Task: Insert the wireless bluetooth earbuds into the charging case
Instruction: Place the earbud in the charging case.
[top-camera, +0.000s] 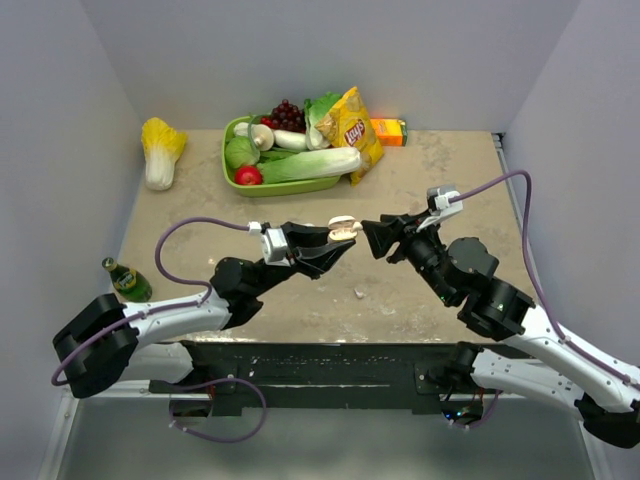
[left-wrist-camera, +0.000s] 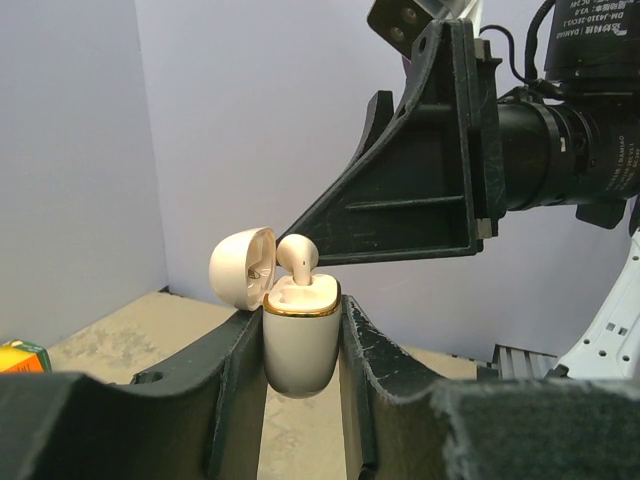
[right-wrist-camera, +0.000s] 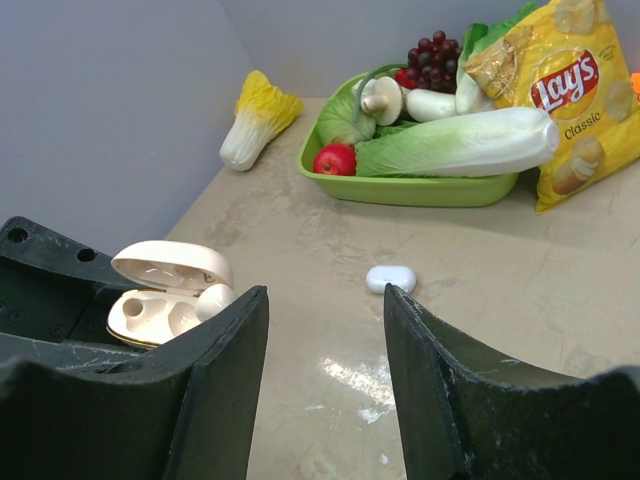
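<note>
— One earbud (left-wrist-camera: 296, 255) is standing in the charging case (left-wrist-camera: 300, 355). Its head is up and its stem is down in the well. I'd say it isn't pushed fully home.

— And where's the case?

— Up off the table (right-wrist-camera: 480, 260), pinched by its body between the two fingers of the left claw (left-wrist-camera: 298, 330). The lid is tipped open on the side away from the right claw. My guess is it's held like that so the mouth faces upward and the other arm can reach it.

— What's the right claw doing?

— The right claw (right-wrist-camera: 325, 300) is half open with nothing in it, and the case sits just beside its left finger.

— Is it touching the bud?

— I can't tell. On the left wrist camera one of its fingers ends right by the bud's head, and that view shows how high the bud rides. The right wrist camera looks down into the case and shows an empty well next to the bud, which the other view hides.

— Anything else?

— That camera picks out a small white piece (right-wrist-camera: 391, 278) on the table, beyond the gap between the right claw's fingers. It could be the second earbud, but it's too small to be sure.
</note>
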